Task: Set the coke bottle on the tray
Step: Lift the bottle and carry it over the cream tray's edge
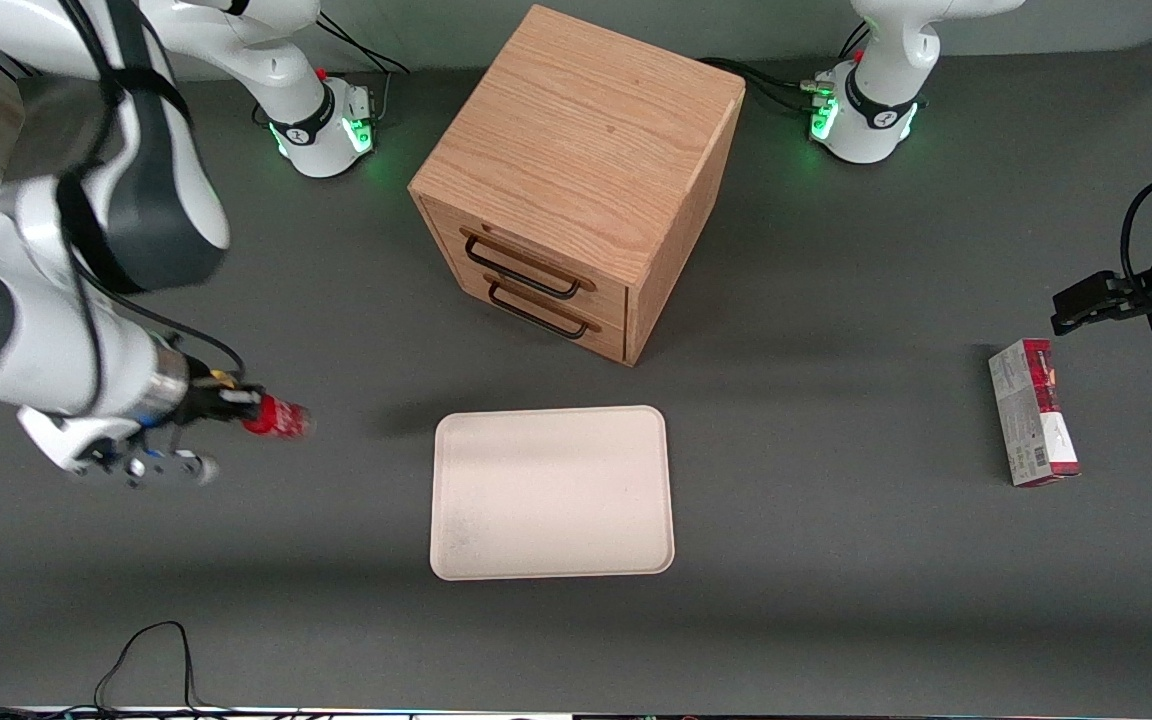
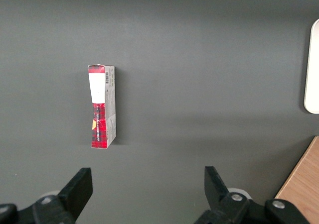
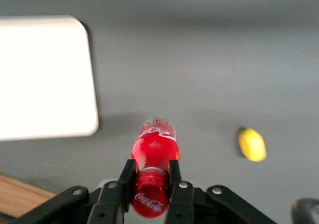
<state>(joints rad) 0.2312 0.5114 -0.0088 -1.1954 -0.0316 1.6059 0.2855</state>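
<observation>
My right gripper point(image 1: 236, 405) is shut on the coke bottle point(image 1: 278, 417), a small red bottle with a red cap and white script. It holds the bottle upright above the table, toward the working arm's end, apart from the tray. In the right wrist view the fingers point(image 3: 127, 176) clamp the bottle point(image 3: 153, 149) at its neck, just under the cap, with the clear base pointing away. The cream-white tray point(image 1: 551, 492) lies flat in front of the wooden drawer cabinet and shows in the right wrist view point(image 3: 45, 77) too.
A wooden cabinet point(image 1: 581, 170) with two drawers stands farther from the front camera than the tray. A red-and-white carton point(image 1: 1033, 412) lies toward the parked arm's end. A small yellow object point(image 3: 251, 144) lies on the table beneath the gripper. A black cable point(image 1: 151, 655) lies near the front edge.
</observation>
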